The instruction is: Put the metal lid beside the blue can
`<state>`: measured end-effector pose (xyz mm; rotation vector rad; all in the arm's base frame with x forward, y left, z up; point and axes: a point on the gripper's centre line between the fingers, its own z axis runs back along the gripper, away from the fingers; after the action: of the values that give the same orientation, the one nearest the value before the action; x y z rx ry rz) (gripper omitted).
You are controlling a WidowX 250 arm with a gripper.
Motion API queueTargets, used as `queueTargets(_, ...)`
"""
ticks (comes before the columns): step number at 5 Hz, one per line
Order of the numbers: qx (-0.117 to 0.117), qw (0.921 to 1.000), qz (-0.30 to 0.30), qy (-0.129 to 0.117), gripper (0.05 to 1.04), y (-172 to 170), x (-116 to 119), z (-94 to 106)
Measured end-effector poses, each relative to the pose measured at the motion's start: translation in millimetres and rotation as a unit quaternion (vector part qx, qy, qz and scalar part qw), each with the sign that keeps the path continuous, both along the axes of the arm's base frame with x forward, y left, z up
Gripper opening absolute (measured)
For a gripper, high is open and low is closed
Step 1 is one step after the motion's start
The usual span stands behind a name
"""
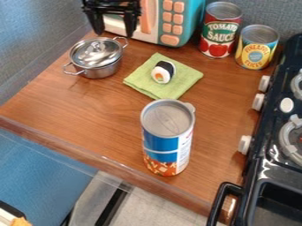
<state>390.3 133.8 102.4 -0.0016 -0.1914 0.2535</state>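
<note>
At the top left, in front of the toy microwave, the black gripper [112, 27] hangs open, its two fingers spread wide with nothing between them. Below it and slightly to the left, the metal lid [96, 51] sits on a small silver pot [104, 71] with two handles. The blue can [161, 143] stands upright near the counter's front edge, to the right of and nearer the camera than the pot.
A green cloth [184, 79] with a toy sushi piece [163, 72] on it lies between pot and can. A teal microwave [187, 22], tomato can [219, 37] and pineapple can [257, 49] stand behind. A black stove [265, 154] borders the right side.
</note>
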Motion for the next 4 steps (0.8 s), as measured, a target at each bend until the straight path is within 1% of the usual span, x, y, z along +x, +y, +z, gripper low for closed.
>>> queueTargets(2,-0.009,0.9997,0.010,0.021,1.001,28.4,-2.6,-22.0)
queueTargets(3,-0.019,0.9993,0.019,0.027,1.001,36.6,-4.1,-30.9)
queueTargets(4,-0.028,0.9987,0.019,0.037,0.967,36.4,-3.3,-37.7)
